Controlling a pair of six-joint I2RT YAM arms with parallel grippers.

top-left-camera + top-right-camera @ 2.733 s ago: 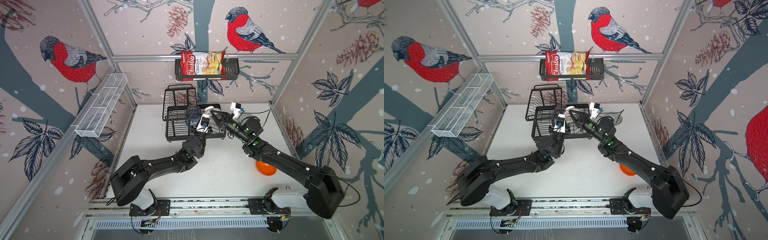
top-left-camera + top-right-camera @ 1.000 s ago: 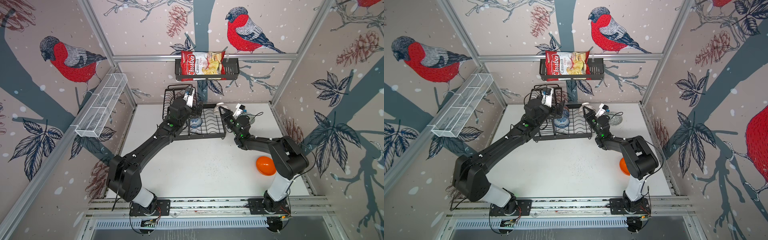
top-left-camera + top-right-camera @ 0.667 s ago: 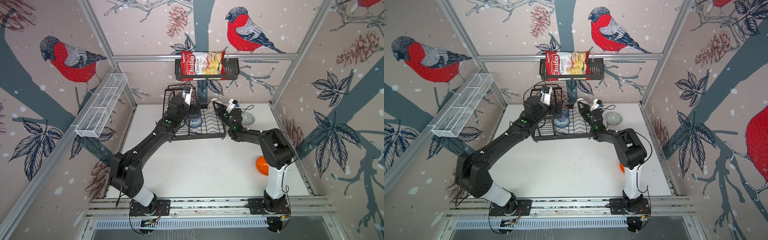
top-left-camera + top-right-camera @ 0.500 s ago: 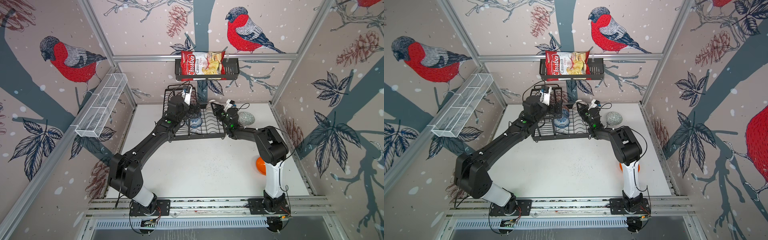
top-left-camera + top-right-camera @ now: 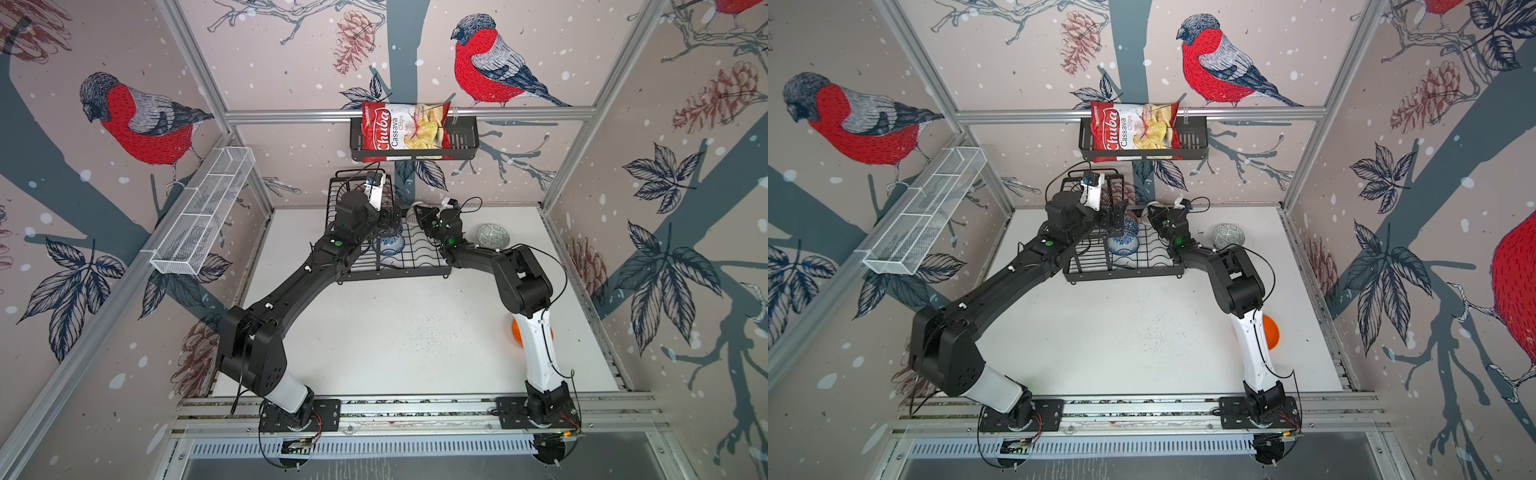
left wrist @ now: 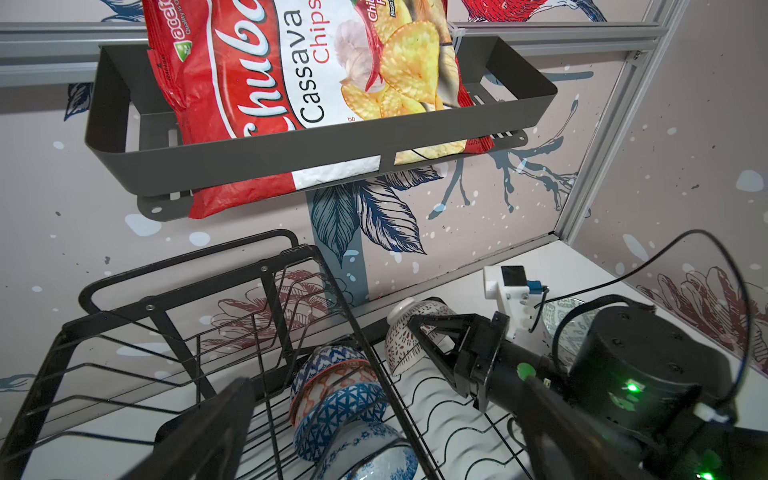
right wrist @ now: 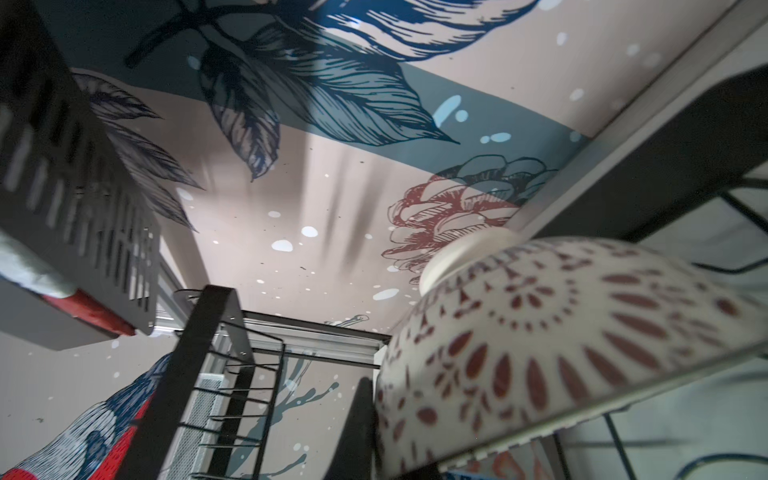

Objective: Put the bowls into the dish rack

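The right gripper point(image 5: 423, 215) has its fingers clamped on the rim of the white bowl with dark radial pattern point(image 6: 409, 336). It holds the bowl on its side over the far right corner of the dish rack point(image 5: 419, 259). The left gripper point(image 5: 1119, 220) hovers over the rack's middle with its fingers spread wide and empty. It is high above the stacked blue and salmon bowls point(image 6: 345, 409) leaning on the rack's base. The grey-green bowl point(image 5: 493, 235) sits on the surface point(image 5: 395, 332) right of the rack. The orange bowl point(image 5: 1271, 331) lies well in front of the rack, partly hidden by the right arm.
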